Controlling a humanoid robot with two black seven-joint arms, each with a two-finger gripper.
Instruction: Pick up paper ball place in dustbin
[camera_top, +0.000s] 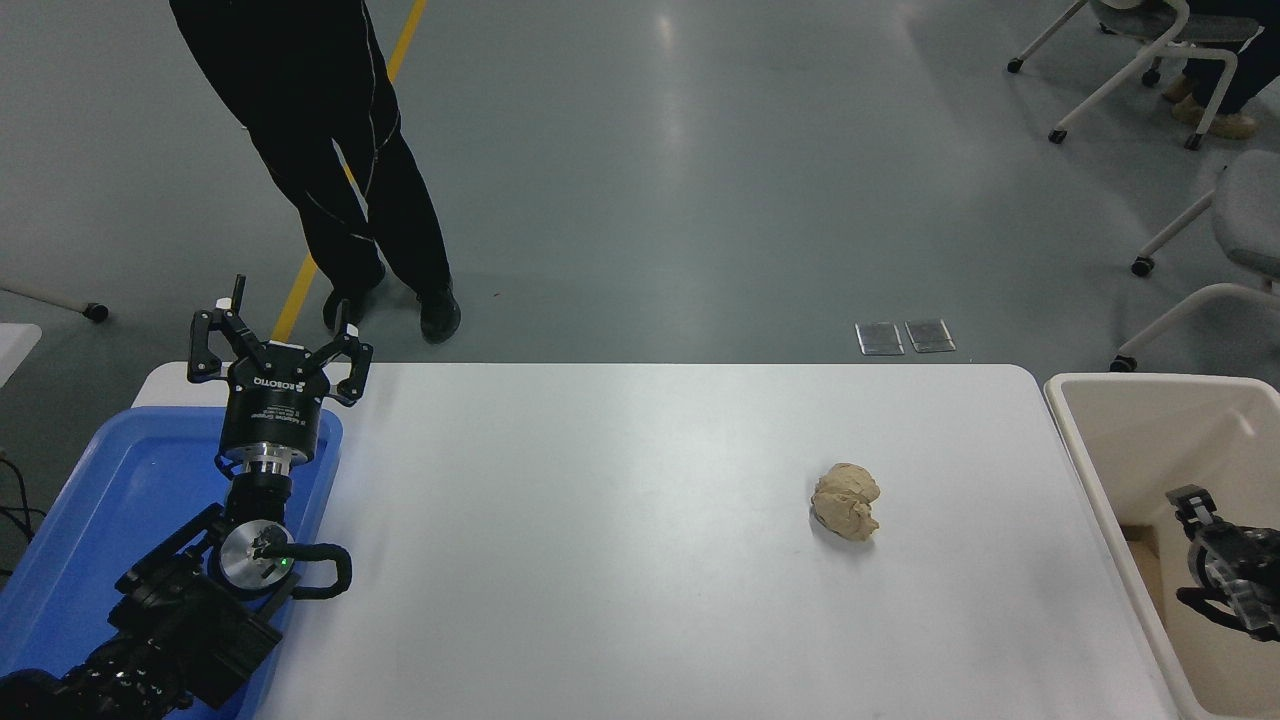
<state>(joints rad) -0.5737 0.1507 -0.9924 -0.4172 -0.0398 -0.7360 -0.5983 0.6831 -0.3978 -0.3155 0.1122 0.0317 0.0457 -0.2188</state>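
On white table: dustbin off rt edge, rt gripper over it (jaw state can't tell, partly cut off). Left gripper parked over blue tray, jaws spread. Paper ball lies rt of centre, well apart from both.

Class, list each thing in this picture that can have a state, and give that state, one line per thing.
paper ball: crumpled, lying free on the table.
dustbin: upright, open-topped.
blue tray: flat on the table.
left tool: open, holding nothing.
right tool: over the dustbin, open or shut unclear.
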